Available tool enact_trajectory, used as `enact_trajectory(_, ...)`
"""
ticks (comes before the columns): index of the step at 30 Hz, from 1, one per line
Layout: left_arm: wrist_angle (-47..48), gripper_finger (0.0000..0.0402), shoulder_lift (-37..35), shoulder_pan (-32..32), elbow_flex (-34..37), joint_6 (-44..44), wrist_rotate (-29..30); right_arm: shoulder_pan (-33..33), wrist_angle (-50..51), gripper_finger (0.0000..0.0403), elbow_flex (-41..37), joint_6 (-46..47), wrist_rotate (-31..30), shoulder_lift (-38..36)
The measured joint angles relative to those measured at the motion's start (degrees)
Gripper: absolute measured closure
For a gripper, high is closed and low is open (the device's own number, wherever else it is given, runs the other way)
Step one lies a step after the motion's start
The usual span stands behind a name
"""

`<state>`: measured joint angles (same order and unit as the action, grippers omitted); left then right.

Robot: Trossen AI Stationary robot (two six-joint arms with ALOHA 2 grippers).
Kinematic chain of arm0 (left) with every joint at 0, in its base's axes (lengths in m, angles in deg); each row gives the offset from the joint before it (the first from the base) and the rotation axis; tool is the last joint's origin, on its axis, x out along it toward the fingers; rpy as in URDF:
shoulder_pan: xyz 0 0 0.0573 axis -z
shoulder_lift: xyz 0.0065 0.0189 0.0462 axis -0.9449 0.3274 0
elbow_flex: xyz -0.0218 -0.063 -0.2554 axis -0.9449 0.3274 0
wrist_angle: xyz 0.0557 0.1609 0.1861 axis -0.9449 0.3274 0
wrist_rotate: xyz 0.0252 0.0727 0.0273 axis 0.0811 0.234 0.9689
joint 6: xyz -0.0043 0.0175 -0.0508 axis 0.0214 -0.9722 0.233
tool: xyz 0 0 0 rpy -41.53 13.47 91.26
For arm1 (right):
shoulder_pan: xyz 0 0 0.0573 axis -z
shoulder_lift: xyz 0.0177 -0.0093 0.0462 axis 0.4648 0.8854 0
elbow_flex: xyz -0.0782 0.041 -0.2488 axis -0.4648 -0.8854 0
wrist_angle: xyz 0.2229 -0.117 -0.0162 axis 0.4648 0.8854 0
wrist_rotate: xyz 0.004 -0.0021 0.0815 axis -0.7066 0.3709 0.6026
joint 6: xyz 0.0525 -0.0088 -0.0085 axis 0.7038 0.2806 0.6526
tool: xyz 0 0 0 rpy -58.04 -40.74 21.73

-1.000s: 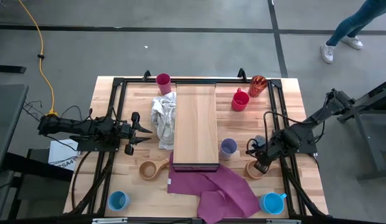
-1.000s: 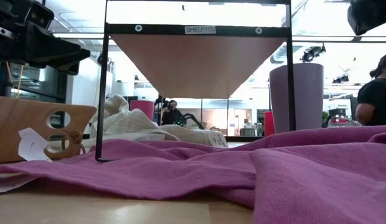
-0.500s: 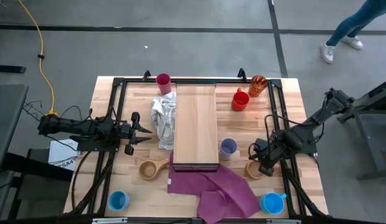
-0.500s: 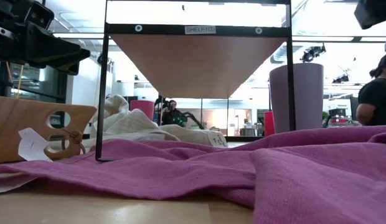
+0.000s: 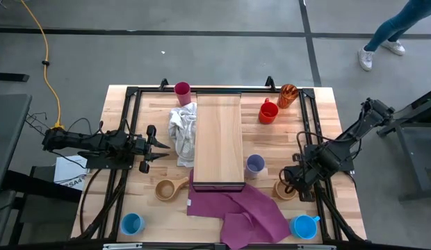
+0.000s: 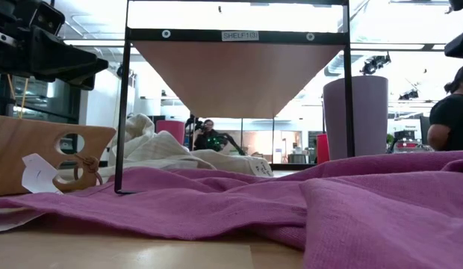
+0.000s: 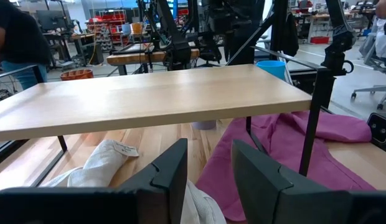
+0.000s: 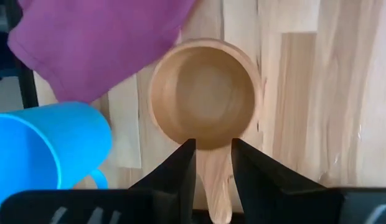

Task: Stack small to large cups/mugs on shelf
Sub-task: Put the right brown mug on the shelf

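One tan wooden handled cup (image 8: 204, 93) on the tabletop (image 5: 320, 125) beside the purple cloth (image 8: 87, 43) looks light, rigid and sturdy (best pinched by its flat handle), which the open right end effector (image 8: 211, 163) straddles without yet gripping.

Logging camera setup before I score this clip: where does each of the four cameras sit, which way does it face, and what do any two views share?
High: overhead, straight down; both arms, left gripper, right gripper, shelf.
Low: table height, level under the shelf, across the purple cloth; dark arm parts at the top corners.
Left wrist: facing the shelf edge; own fingers.
Right wrist: down on a wooden cup; fingers straddle its handle.
Shared: the right wrist and high views both show that cup.
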<state>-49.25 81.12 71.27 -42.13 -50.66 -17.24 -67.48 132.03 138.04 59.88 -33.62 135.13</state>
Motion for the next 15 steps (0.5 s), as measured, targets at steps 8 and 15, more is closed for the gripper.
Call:
enact_trajectory(8,-0.02,0.0291,0.02,0.02,0.00,-0.02,0.00,2.42,-3.89,0.0309,0.00,-6.59,-2.05,7.39)
enact_trajectory(15,0.00,0.0291,0.00,0.00,0.00,0.00,-0.02,4.88,-3.70,0.0309,-0.02,-7.41,-8.38,8.44)
